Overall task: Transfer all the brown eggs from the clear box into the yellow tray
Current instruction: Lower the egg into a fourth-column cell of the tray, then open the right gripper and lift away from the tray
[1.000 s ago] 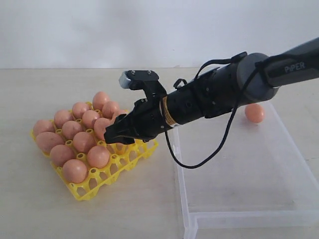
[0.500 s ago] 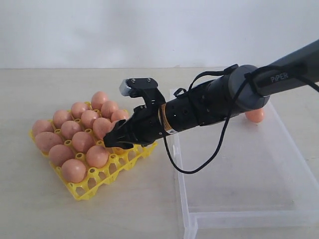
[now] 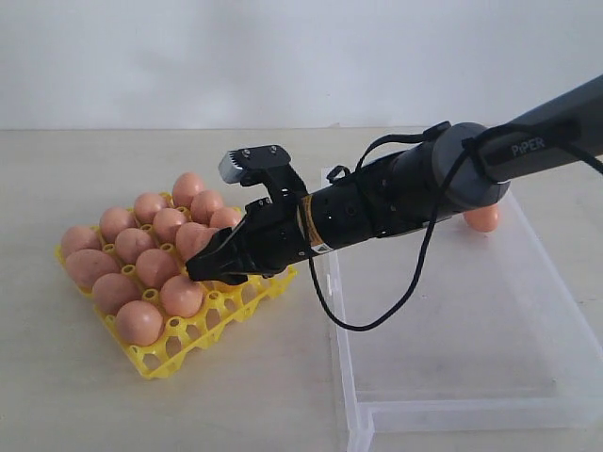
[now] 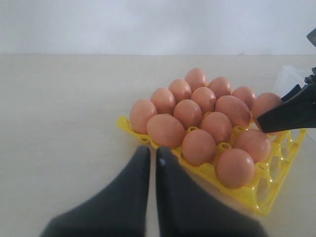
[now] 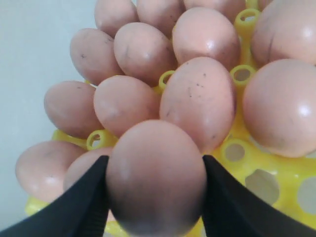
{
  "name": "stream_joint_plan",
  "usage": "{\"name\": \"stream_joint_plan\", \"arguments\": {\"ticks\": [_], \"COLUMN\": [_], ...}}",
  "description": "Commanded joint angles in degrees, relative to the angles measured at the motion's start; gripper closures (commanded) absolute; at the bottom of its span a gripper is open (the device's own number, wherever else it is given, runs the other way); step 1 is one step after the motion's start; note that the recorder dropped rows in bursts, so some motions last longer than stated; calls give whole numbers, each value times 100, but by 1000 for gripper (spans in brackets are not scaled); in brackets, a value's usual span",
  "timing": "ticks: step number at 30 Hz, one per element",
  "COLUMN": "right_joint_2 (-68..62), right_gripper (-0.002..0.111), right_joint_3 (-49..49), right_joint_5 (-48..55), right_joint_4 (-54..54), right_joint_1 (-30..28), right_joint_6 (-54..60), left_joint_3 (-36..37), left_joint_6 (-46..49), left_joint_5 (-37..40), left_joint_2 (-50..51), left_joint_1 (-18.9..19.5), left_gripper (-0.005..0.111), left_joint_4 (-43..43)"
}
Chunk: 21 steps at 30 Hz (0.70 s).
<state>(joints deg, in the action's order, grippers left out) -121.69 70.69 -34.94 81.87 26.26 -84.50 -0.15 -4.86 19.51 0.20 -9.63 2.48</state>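
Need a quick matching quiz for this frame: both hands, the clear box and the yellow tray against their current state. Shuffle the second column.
Things:
1. right hand
2. left hand
3. clear box
4. yellow tray

States:
A. shut, holding nothing
B. a lone egg visible inside, near its far wall
C. closed on a brown egg above the tray
D. most cups filled with eggs

Pairs: 1-C, 2-A, 3-B, 4-D
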Motion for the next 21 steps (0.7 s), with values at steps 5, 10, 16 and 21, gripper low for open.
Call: {"name": "stream_joint_plan", "arguments": {"ticks": [5,10,16,21], "right_joint_2": [-27,-27,249,1059], "right_gripper": [57,57,57,57], "right_joint_3": [25,25,25,25], "right_joint_5": [79,90,71,431], "right_joint_4": [-42,-42,-12,497], "right_joint_1": [1,1,1,1], "right_joint_6": [70,70,70,96], "left_joint_3": [15,15,15,15], "left_joint_6": [-6,-6,-6,-6], "left_joint_5": [-17,-17,-17,-17], "left_joint_2": [-20,-20,-20,-20], "left_joint_1": [-26,-26,-26,-26], "left_gripper": [103,103,103,103], "left_joint_4": [-16,-16,-16,-16]}}
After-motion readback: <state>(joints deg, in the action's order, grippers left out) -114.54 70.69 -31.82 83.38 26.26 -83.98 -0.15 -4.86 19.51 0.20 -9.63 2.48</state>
